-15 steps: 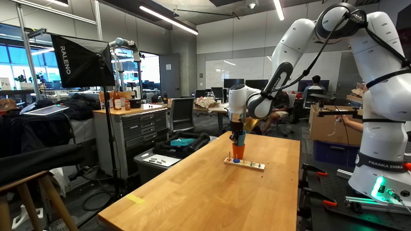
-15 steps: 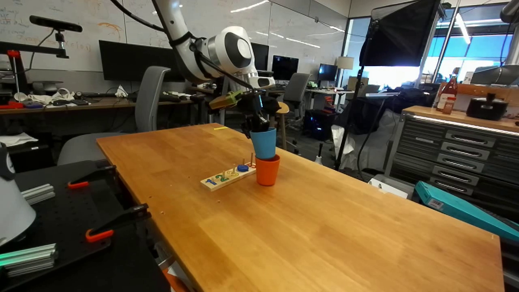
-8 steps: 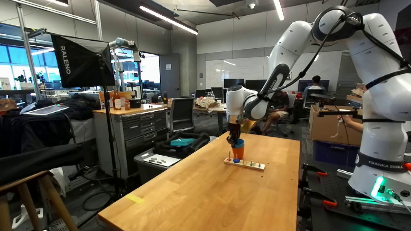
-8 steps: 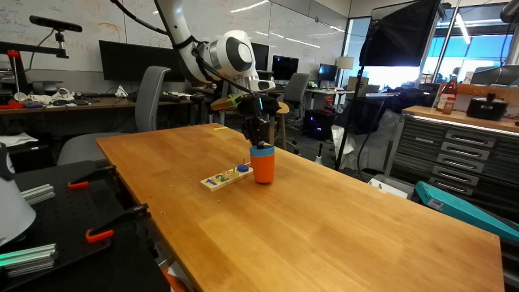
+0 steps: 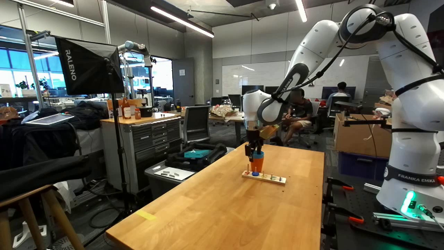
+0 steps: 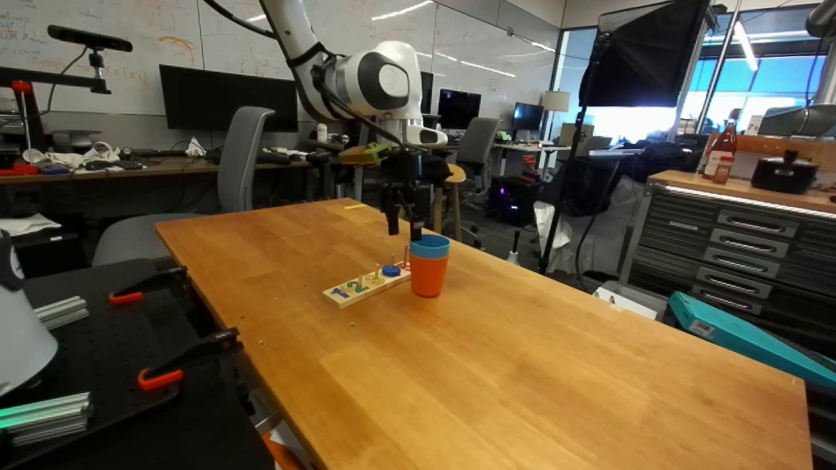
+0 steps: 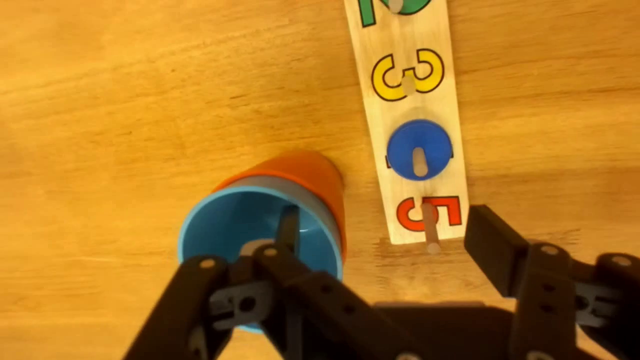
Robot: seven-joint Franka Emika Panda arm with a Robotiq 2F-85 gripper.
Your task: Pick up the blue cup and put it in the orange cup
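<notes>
The blue cup (image 6: 431, 246) sits nested inside the orange cup (image 6: 428, 275), with only its upper band showing above the orange rim in both exterior views. Both cups stand upright on the wooden table. My gripper (image 6: 404, 232) is just above the cups, its jaws spread apart. In the wrist view, the left finger reaches over or into the mouth of the blue cup (image 7: 215, 225), while the right finger is outside, beyond the peg board's end. Nothing is clamped between the fingertips of the gripper (image 7: 387, 235). Whether the left finger touches the cup wall, I cannot tell.
Right beside the cups lies a wooden number board (image 6: 356, 292) with upright pegs and a blue disc (image 7: 420, 149) on one of them. The table (image 5: 242, 208) has black clamps with orange handles (image 6: 160, 378) along one edge.
The blue cup, held by its rim a second ago, went down into the orange cup. Since then the jaws have spread and let go of it, and the gripper has turned slightly.
</notes>
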